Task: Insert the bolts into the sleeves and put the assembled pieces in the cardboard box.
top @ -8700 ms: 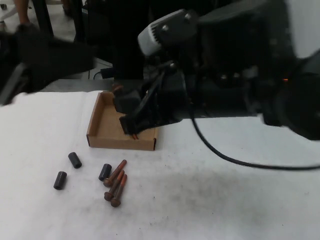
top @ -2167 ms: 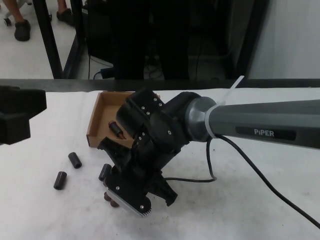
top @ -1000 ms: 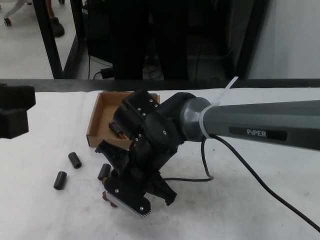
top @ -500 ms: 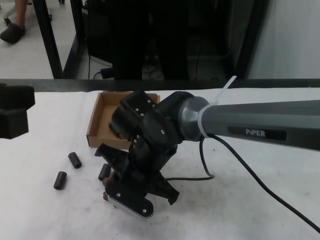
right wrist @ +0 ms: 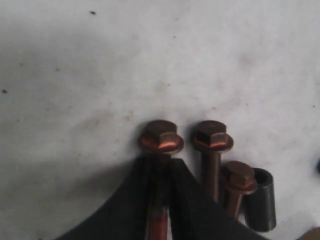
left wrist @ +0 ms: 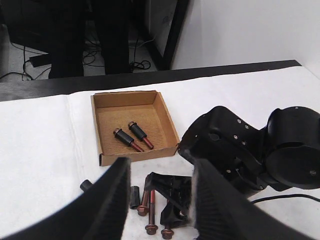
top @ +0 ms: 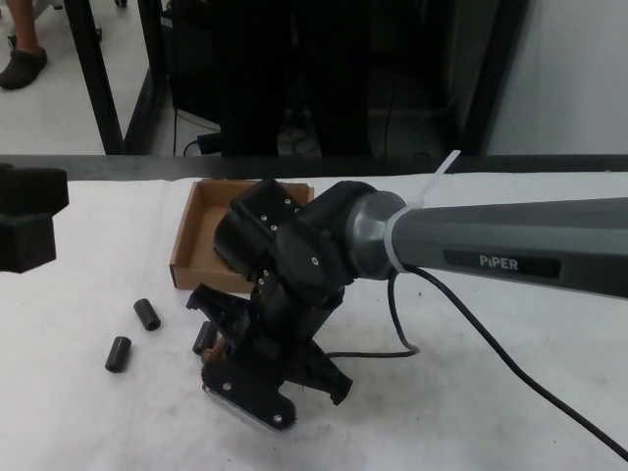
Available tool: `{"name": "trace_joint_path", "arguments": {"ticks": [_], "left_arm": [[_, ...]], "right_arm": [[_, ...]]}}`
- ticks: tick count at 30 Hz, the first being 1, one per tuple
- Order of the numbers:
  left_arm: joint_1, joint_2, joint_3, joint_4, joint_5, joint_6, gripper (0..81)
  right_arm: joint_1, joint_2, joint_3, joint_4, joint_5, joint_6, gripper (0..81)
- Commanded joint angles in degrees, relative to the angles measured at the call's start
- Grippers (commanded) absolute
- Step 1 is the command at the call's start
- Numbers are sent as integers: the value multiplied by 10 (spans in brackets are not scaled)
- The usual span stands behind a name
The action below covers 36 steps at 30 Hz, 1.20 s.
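Three copper bolts lie side by side on the white bench. My right gripper (right wrist: 159,167) grips the shank of the outer bolt (right wrist: 161,137) just below its head, a finger tight on each side. The other two bolts (right wrist: 212,136) (right wrist: 238,177) lie beside it, with a black sleeve (right wrist: 262,206) next to the third. From above, the right gripper (top: 235,371) is low over this pile. The cardboard box (left wrist: 167,120) holds two assembled pieces (left wrist: 127,139) (left wrist: 139,134). My left gripper (left wrist: 160,165) hangs open above the bench, nothing between its fingers.
Two more black sleeves (top: 147,314) (top: 118,353) lie left of the pile, and a third (top: 205,338) lies against it. A black cable (top: 471,339) trails over the bench to the right. The left arm (top: 29,221) sits at the left edge.
The right arm has come from over the box down to the bolt pile. In the last second its gripper sank a little and turned, hiding the toothed finger pad.
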State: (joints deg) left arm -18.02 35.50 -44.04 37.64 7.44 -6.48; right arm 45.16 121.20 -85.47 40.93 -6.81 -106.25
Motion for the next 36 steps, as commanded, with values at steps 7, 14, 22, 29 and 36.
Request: {"name": "trace_joint_path", "arguments": {"ticks": [7, 14, 22, 29, 36], "left_arm": [[2, -6, -1, -5, -6, -25, 382], [2, -6, -1, -3, 6, -25, 382], [2, 27, -1, 47, -46, -25, 382], [2, 151, -1, 52, -74, 24, 382], [2, 317, -3, 33, -112, 44, 382]], "right_arm": [[-1, -36, 5, 21, 68, 289, 2], [-1, -135, 5, 23, 3, 522, 2], [-1, -249, 5, 97, -50, 747, 2], [-1, -323, 8, 184, -46, 827, 2], [-1, -398, 28, 208, -45, 919, 2]]}}
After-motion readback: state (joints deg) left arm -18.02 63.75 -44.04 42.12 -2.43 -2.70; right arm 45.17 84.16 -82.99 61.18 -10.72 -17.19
